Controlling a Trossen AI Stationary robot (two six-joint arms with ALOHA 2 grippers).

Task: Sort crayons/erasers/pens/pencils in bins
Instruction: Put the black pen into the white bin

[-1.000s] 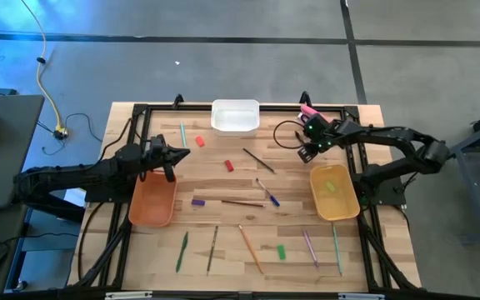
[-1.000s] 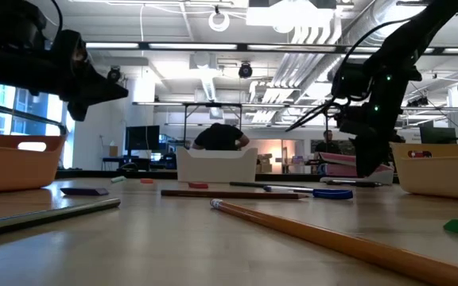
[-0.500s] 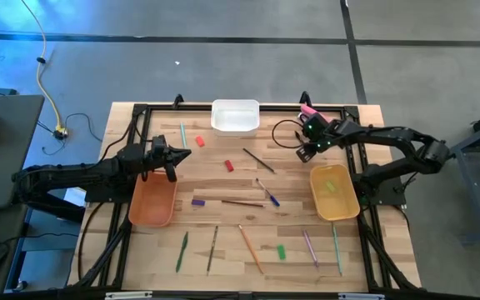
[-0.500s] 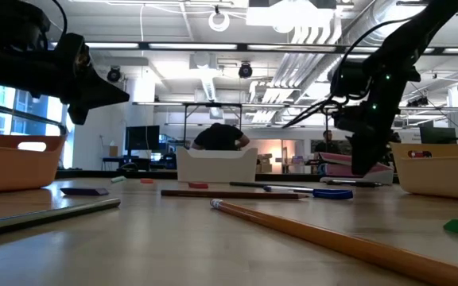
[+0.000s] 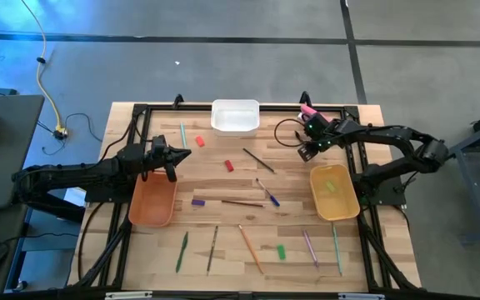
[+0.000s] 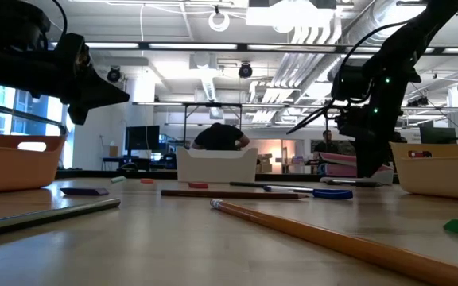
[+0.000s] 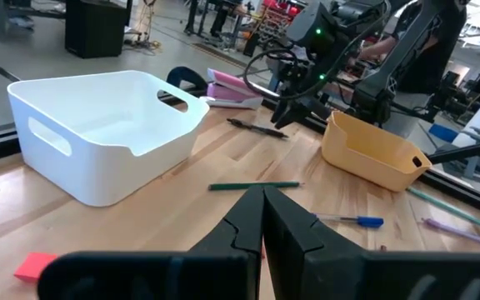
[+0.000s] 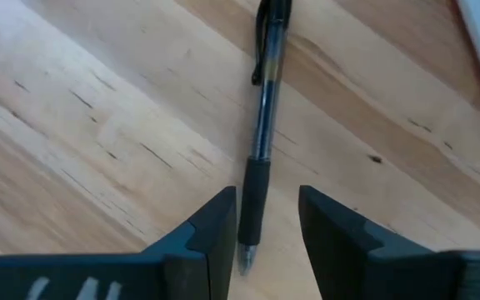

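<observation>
The right hand hangs over a black pen near the table's far right corner, its fingers apart and straddling the pen's grip end, the pen flat on the wood and not yet pinched. In my judgement the step in hand is the pick-up of this pen: the hand is lined up but needs to settle lower and close across the barrel, then lift and carry it to whichever bin takes pens.

From above, the right hand sits just beyond the mustard yellow bin, which already holds something pale green, so that carry would be short. A pink block lies close by at the table's far edge — a sweep that way could nudge it off. Open wood lies toward the table's middle.

The left hand waits with its fingers pressed together, hovering at the far end of the orange-brown bin, holding nothing. The white bin stands at the far edge, between the two arms.

Much remains: a red eraser, a purple eraser, a green eraser, a blue pen and an orange pencil — with several other sticks — lie scattered across the middle and near side.
</observation>
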